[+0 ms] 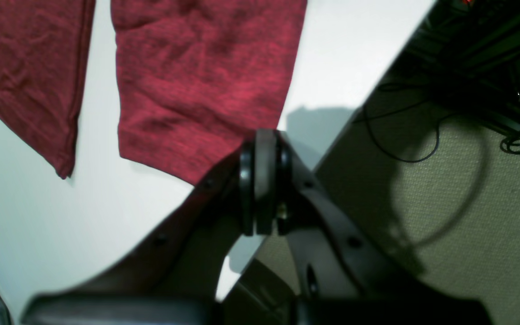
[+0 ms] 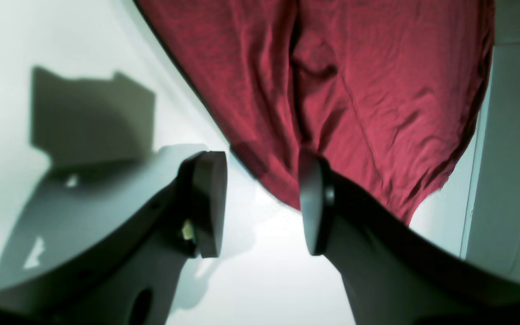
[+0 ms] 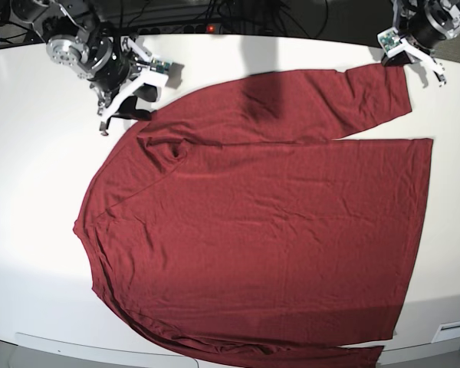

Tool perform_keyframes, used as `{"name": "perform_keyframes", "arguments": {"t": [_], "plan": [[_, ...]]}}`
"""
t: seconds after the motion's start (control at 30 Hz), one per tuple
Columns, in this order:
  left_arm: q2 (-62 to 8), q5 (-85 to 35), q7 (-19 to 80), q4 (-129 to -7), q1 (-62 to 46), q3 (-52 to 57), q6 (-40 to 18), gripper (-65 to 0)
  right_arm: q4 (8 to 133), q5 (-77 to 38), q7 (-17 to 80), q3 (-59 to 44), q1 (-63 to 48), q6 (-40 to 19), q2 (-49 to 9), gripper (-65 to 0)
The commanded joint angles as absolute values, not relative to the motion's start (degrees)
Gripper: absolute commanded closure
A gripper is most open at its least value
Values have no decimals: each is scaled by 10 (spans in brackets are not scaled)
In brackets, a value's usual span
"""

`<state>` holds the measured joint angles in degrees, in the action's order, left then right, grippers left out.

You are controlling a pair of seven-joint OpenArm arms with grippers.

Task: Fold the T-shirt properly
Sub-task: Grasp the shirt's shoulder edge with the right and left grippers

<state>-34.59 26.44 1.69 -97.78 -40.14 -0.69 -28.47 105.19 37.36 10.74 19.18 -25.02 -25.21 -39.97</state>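
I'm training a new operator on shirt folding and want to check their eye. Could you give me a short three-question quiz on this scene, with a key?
1. True or false: the left gripper is shut at the edge of the T-shirt.
2. Multiple choice: how do the jaws of the right gripper stand?
a) closed on a sleeve
b) apart, near the shirt's edge
c) closed on nothing
3. Fill in the blank: the T-shirt lies spread on a ______ table.

Key: 1 true; 2 b; 3 white
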Motion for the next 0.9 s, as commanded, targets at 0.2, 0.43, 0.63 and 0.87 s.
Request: {"name": "perform_keyframes", "arguments": {"t": [0.2, 0.43, 0.63, 0.87], "plan": [[-353, 263, 21, -983, -406, -4, -285, 0, 994, 375, 89, 188, -218, -245, -408, -261], [-352, 263, 21, -983, -406, -5, -285, 0, 988, 373, 78, 207, -187, -286, -406, -261], [-353, 263, 21, -983, -407, -4, -285, 0, 974, 374, 93, 268, -150, -286, -404, -260], [-353, 263, 21, -983, -407, -5, -285, 0, 930, 374, 136, 315, -122, -287, -405, -122]]}}
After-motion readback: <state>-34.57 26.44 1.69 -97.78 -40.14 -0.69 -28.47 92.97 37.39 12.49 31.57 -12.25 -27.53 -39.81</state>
